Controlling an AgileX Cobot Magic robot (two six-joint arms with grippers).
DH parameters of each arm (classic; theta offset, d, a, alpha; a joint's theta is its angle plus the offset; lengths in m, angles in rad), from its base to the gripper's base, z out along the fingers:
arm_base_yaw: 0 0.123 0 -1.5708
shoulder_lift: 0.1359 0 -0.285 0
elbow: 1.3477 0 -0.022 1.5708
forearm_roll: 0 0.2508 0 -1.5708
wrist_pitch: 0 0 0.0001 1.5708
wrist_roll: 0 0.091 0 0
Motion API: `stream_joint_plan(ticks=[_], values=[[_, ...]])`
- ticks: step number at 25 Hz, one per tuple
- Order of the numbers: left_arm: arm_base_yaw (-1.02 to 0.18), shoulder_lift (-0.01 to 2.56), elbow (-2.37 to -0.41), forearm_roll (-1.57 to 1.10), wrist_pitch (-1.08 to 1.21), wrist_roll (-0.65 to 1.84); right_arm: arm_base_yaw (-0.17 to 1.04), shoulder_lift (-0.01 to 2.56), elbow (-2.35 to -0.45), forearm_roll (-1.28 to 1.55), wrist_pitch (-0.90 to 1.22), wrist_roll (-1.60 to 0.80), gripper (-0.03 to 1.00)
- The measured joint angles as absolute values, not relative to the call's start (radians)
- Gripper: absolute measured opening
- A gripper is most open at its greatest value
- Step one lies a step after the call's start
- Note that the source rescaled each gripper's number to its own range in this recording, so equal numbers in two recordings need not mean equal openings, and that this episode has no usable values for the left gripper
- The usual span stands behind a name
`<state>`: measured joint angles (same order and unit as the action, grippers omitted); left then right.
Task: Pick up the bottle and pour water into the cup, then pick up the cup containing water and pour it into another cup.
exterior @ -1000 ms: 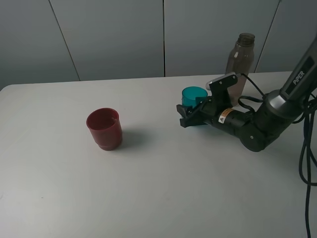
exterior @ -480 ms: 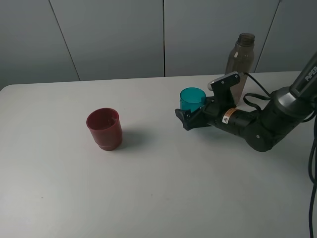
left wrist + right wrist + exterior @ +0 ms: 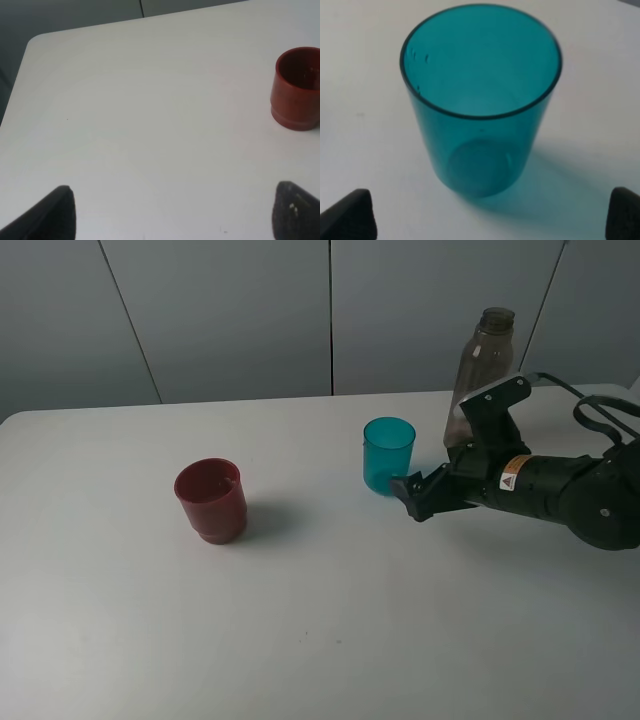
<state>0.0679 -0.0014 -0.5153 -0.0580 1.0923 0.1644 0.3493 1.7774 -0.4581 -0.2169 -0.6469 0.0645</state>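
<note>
The teal cup (image 3: 388,455) stands upright on the white table, right of centre. It fills the right wrist view (image 3: 480,100), and I cannot tell whether it holds water. My right gripper (image 3: 413,497) is open and empty, just right of the cup and apart from it, with its fingertips (image 3: 350,215) wide apart. The grey-brown bottle (image 3: 482,365) stands upright behind the right arm, without a cap. The dark red cup (image 3: 211,500) stands left of centre and also shows in the left wrist view (image 3: 297,89). My left gripper (image 3: 172,215) is open and empty, apart from the red cup.
The white table (image 3: 320,640) runs back to a grey panelled wall. The right arm's black body and cables (image 3: 590,490) lie low over the table's right side. The table's rounded far corner (image 3: 35,42) shows in the left wrist view.
My right gripper, which was around the teal cup, has drawn back to the right and now stands clear of it. The cup stays upright on the table. The red cup and bottle have not moved.
</note>
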Motion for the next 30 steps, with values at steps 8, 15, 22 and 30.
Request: stream_joint_plan(ticks=[8, 15, 22, 30], values=[[0.068, -0.001, -0.515, -0.058, 1.092, 0.164, 0.349, 1.209, -0.469, -0.137, -0.101, 0.014, 1.0], [0.068, -0.001, -0.515, -0.058, 1.092, 0.164, 0.349, 0.761, -0.545, -0.113, 0.367, 0.027, 1.0], [0.068, -0.001, -0.515, -0.058, 1.092, 0.164, 0.349, 0.512, -0.596, -0.056, 0.829, 0.04, 1.0], [0.068, -0.001, -0.515, -0.058, 1.092, 0.164, 0.349, 0.292, -0.594, -0.034, 1.076, 0.04, 1.0]])
